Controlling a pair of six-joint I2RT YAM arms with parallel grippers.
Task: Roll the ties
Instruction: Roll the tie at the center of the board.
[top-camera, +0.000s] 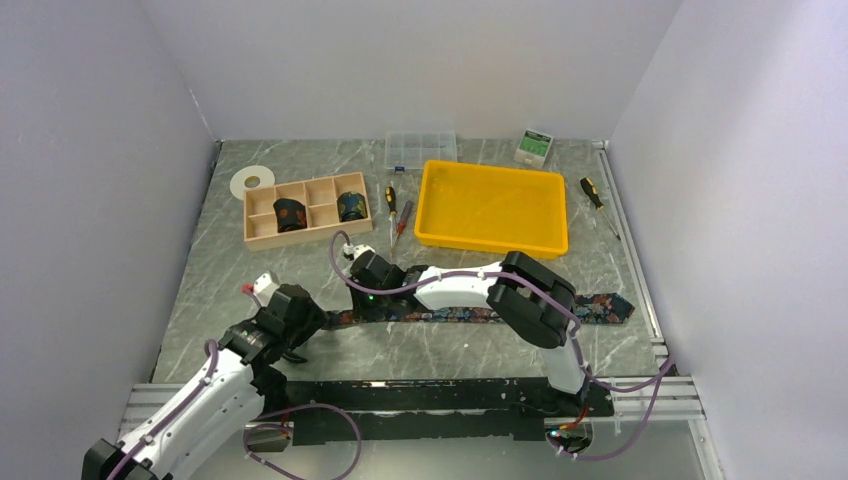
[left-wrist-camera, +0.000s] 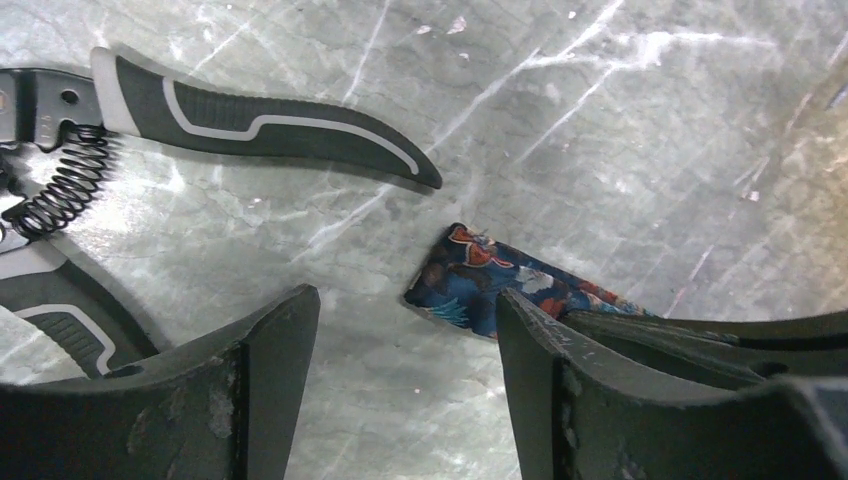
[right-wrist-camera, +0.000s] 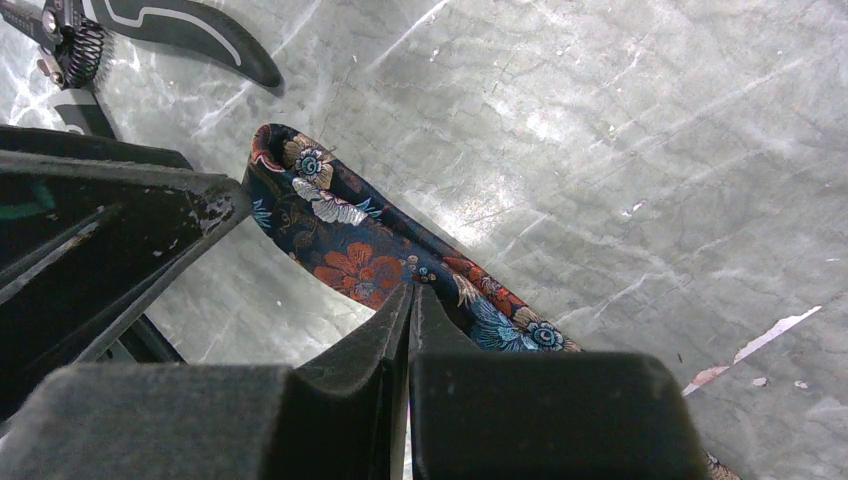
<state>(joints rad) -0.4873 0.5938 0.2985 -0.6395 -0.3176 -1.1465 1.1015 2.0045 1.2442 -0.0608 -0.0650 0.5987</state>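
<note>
From above, the unrolled tie (top-camera: 470, 314) lies flat on the worktop (top-camera: 200, 300), running parallel to its near edge from left of centre almost to the right edge. Two rolled ties (top-camera: 290, 213) stand in separate compartments of the wooden box (top-camera: 300, 236) toward the far left corner. The yellow tray (top-camera: 490, 243) sits near the far edge, right of centre. The left gripper (top-camera: 315, 322) is low at the tie's left tip. The right gripper (top-camera: 372, 308) is down on the strip just to the right of that tip. In the left wrist view, the left gripper (left-wrist-camera: 405, 300) has its jaws spread wide with nothing between them. The floral tip of the tie (left-wrist-camera: 480, 280) lies flat just beyond them and passes under the right-hand finger, and the pliers (left-wrist-camera: 270, 125) lie open on the marble to the left. In the right wrist view, the right gripper (right-wrist-camera: 408, 300) has its jaws pressed together, their tips on the tie's cloth (right-wrist-camera: 340, 240). Whether they nip a fold of it cannot be told. The tie runs diagonally beneath them, its rounded tip beside a black finger (right-wrist-camera: 120, 210) of the left gripper.
</note>
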